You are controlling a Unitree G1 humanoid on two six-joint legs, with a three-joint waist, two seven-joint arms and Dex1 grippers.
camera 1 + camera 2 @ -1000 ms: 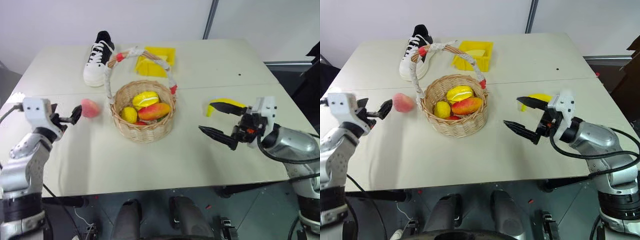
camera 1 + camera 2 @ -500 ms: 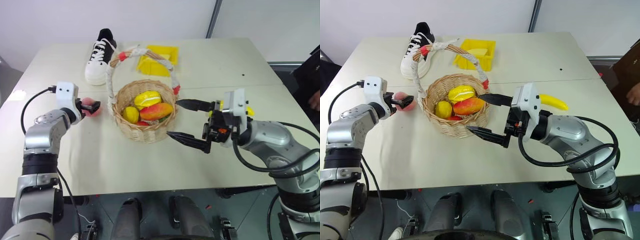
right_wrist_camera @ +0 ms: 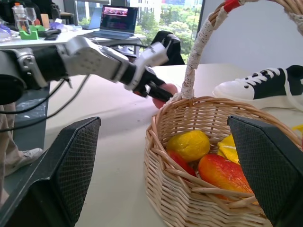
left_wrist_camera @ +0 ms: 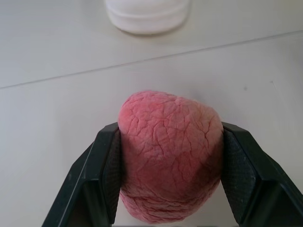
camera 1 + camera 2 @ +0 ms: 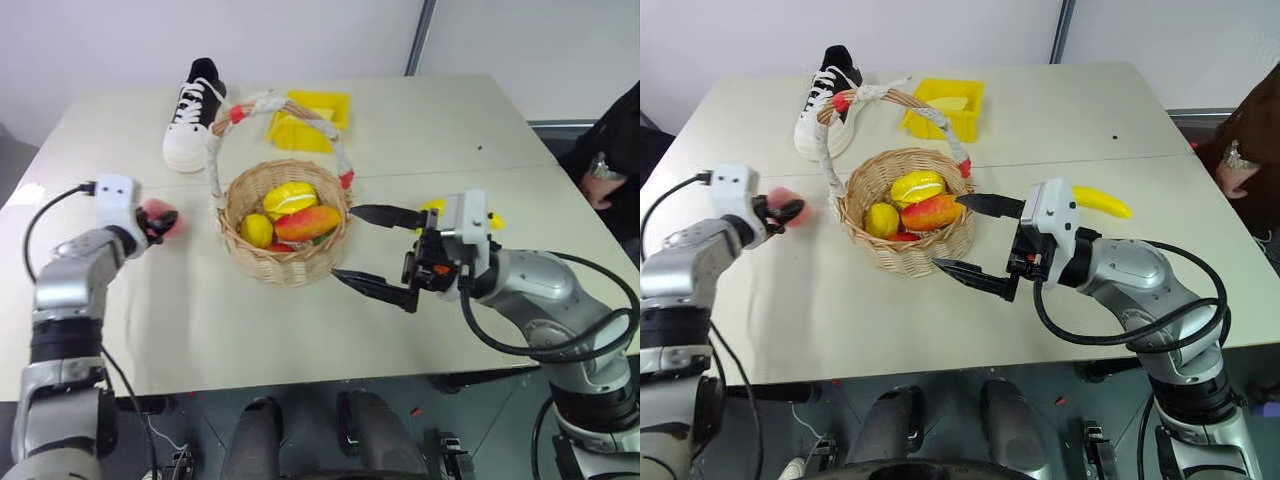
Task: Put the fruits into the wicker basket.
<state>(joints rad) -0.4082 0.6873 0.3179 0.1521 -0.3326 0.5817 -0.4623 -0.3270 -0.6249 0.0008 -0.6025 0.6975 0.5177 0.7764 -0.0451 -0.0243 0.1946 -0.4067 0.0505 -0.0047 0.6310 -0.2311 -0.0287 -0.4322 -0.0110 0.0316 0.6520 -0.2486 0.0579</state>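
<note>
left pincer (image 5: 160, 221) had the peach (image 4: 170, 153) clamped at mid-left of the frame, basket (image 5: 285, 225) just to its right; right pincer (image 5: 385, 250) gaped wide beside the basket.

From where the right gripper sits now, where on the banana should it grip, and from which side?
Take the banana across its thicker middle, probably from above: it lies flat on the table behind the open right gripper, long axis roughly sideways, so the fingers should straddle its narrow width.
</note>
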